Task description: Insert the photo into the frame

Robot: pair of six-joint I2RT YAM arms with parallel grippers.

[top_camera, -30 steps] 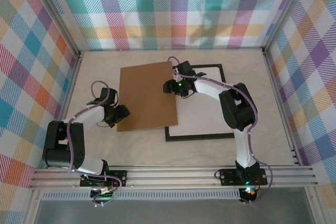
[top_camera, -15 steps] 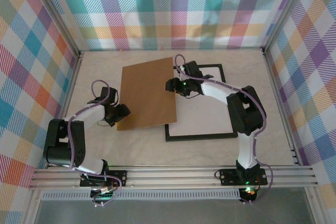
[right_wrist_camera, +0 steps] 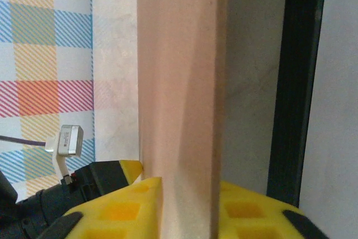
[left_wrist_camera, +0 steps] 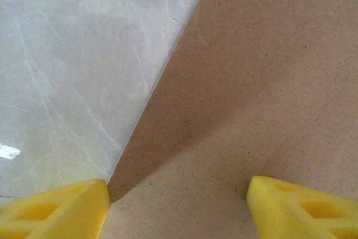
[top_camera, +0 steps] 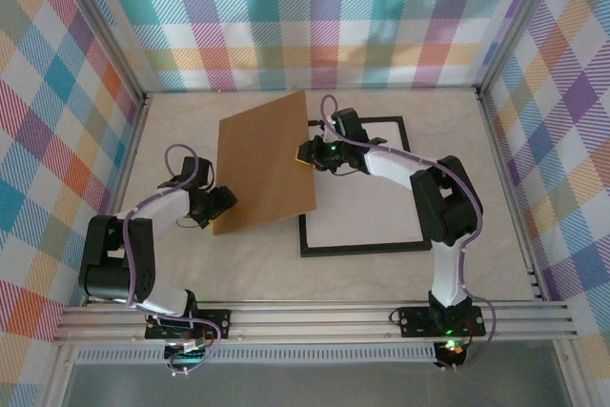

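my right gripper is clamped on the edge of the tilted brown backing board, which looks stiff and light. the black frame lies flat beside that gripper. my left gripper gapes, holding nothing.

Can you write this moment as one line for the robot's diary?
right tool: shut on right edge of brown board | left tool: open over its near-left corner | black frame: flat on table, left side behind board

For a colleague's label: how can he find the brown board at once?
On the pale table, look left of centre. The brown board is the large plain sheet pinched by the right gripper; the neighbouring black frame encloses white.
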